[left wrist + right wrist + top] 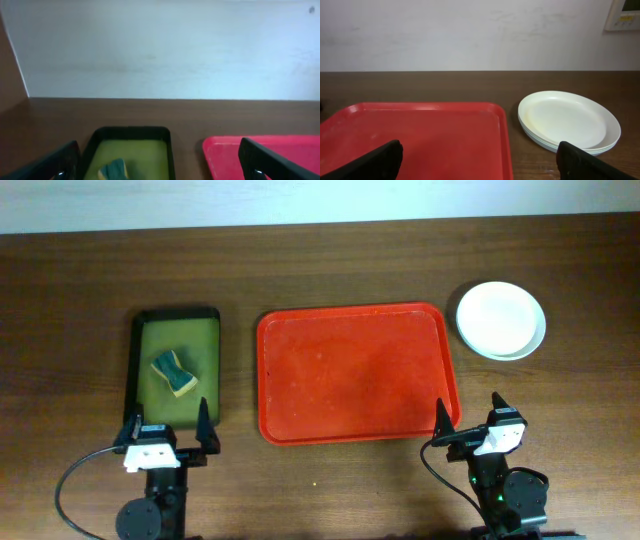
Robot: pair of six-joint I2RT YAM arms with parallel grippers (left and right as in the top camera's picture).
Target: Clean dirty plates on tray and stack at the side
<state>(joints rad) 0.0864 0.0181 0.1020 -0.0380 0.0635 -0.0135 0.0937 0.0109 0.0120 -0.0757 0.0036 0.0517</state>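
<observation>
The plates (501,319) sit in one stack on the table to the right of the red tray (356,372), white one on top; the stack also shows in the right wrist view (568,120). The tray holds nothing and also shows in the right wrist view (415,137) and the left wrist view (225,152). My left gripper (167,432) is open and empty at the near edge, in front of the green tray. My right gripper (469,423) is open and empty near the red tray's front right corner. The jaws also show in the left wrist view (160,167) and the right wrist view (480,160).
A black-rimmed olive-green tray (178,330) stands left of the red tray and holds a yellow and green sponge (174,372); both also show in the left wrist view, tray (131,133) and sponge (115,170). A pale wall runs behind the table.
</observation>
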